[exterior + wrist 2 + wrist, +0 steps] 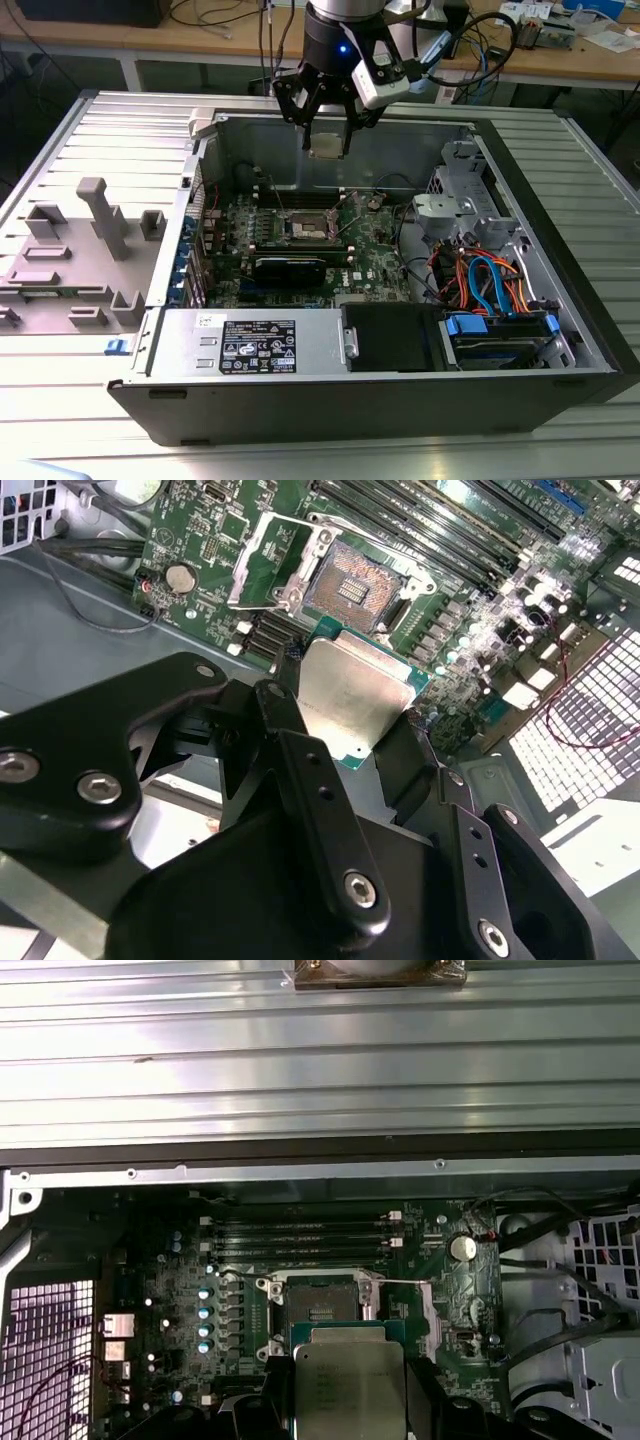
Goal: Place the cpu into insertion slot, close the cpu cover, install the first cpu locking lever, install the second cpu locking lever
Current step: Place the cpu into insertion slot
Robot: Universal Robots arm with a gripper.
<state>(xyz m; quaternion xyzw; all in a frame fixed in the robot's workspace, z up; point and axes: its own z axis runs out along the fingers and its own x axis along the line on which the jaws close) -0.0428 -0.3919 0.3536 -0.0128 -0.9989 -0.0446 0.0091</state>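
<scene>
Exterior view: I've got the pincer (328, 138) clenched on the cpu (327, 146), up above the open computer case (560, 300), well clear of the insertion slot (308, 229). Second wrist view: cpu (350, 700) sits flat between the fingers (285, 725), insertion slot (355, 585) bare, cpu cover (243, 572) flipped open beside it. First wrist view: cpu (348, 1390) not touching the insertion slot (318, 1310).

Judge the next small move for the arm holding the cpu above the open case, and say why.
Probably lower the cpu, held in the fingers, toward the insertion slot: it hangs well above the slot, which looks empty, and the cpu cover stands open.
</scene>
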